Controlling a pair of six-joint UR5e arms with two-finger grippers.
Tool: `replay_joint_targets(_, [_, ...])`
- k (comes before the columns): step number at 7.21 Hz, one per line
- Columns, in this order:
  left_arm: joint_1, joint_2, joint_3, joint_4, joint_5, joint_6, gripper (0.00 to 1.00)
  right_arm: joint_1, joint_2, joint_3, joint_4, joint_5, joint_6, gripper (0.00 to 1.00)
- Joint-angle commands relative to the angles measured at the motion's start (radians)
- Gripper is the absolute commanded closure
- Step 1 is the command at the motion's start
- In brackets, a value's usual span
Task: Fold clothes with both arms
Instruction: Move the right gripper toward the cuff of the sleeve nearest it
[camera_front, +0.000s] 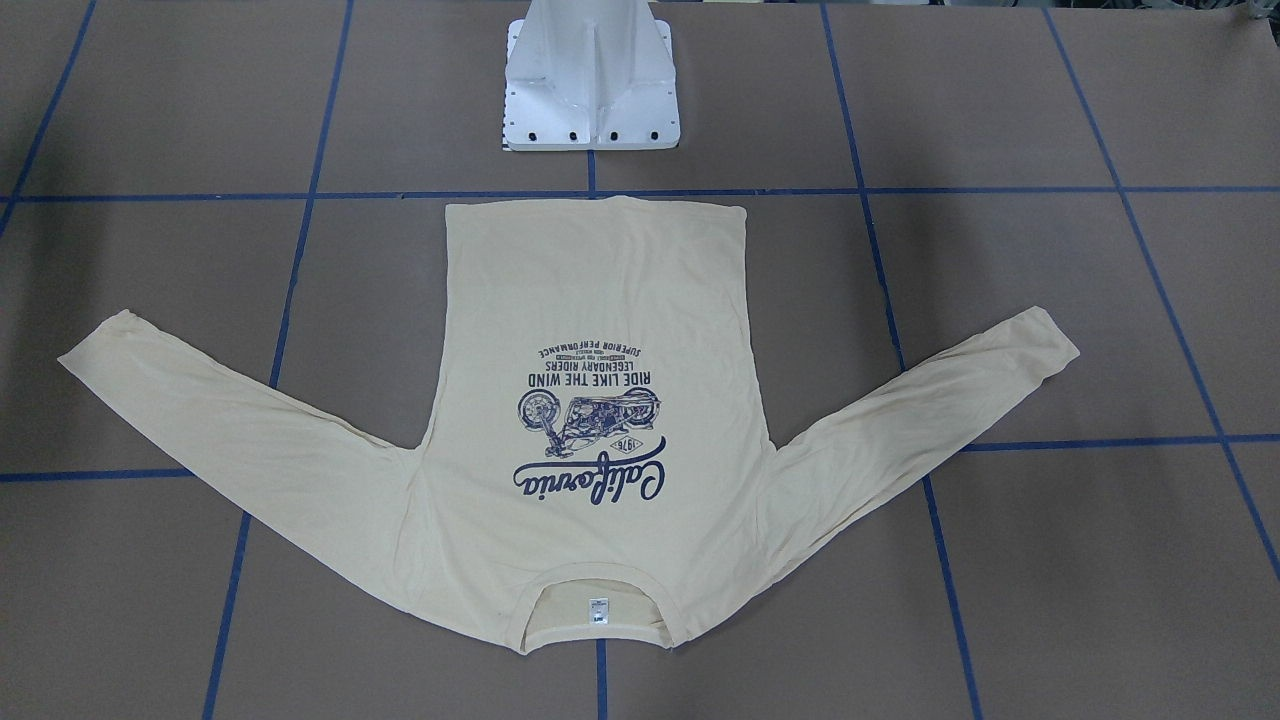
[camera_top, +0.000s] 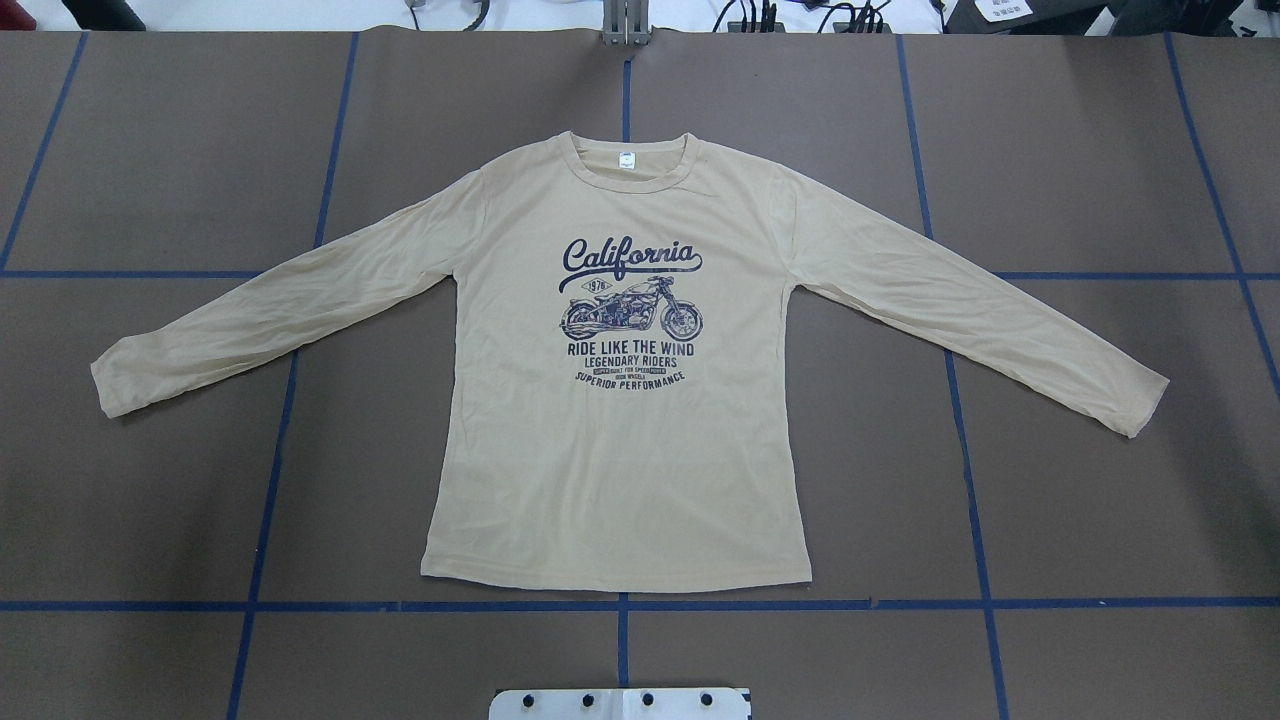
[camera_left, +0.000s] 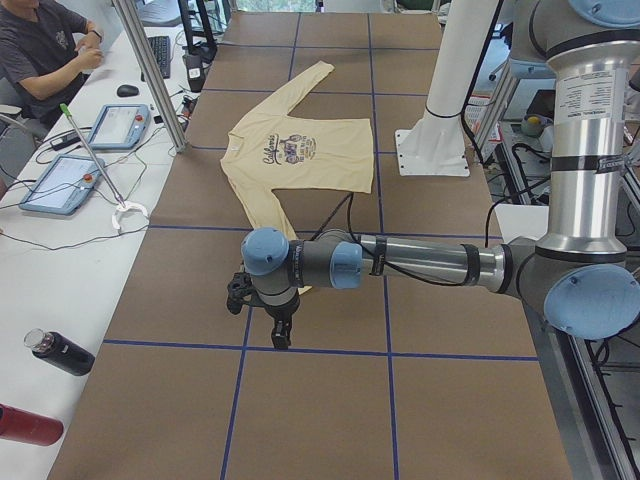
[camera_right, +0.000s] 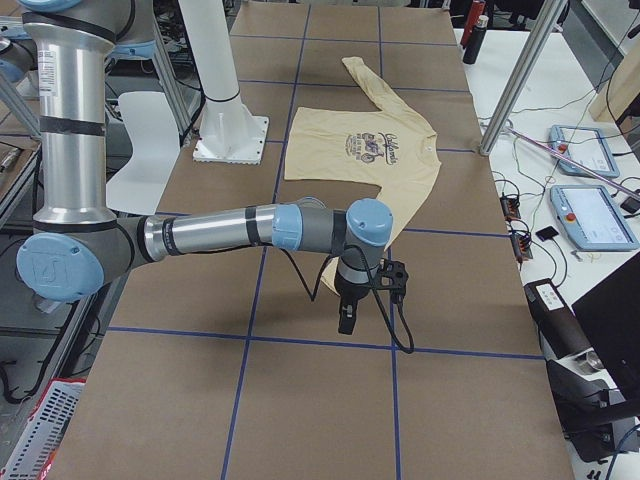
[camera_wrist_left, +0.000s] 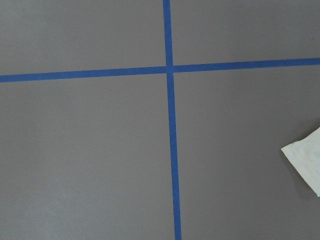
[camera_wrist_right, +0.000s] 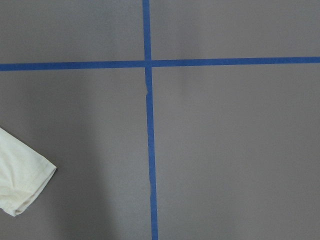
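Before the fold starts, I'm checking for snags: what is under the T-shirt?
The T-shirt lies flat, print up, on the brown table. Blue tape lines run in under its collar and sleeves. Whatever lies beneath the fabric itself is covered, though no lump shows.

The left arm (camera_left: 430, 265) is stretched level just past one sleeve end of the T-shirt (camera_left: 300, 160), with the left gripper (camera_left: 283, 340) pointed down. The right arm (camera_right: 220, 228) and right gripper (camera_right: 346, 322) are posed likewise past the other sleeve end. Whether the jaws are parted cannot be judged.

Brown table (camera_top: 150, 480) gridded with blue tape (camera_top: 400, 606), white side bench (camera_left: 40, 270), aluminium post (camera_left: 150, 75), seated person (camera_left: 45, 50)
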Motion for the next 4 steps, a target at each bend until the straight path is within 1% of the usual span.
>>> replay_joint_targets(1, [0.000, -0.007, -0.001, 0.000, 0.000, -0.004, 0.00, -0.009, 0.005, -0.012, 0.001, -0.002, 0.006, 0.00])
replay_joint_targets(4, [0.002, -0.027, -0.006, -0.015, 0.003, 0.000, 0.00, -0.013, 0.010, -0.001, 0.011, 0.001, 0.006, 0.00])
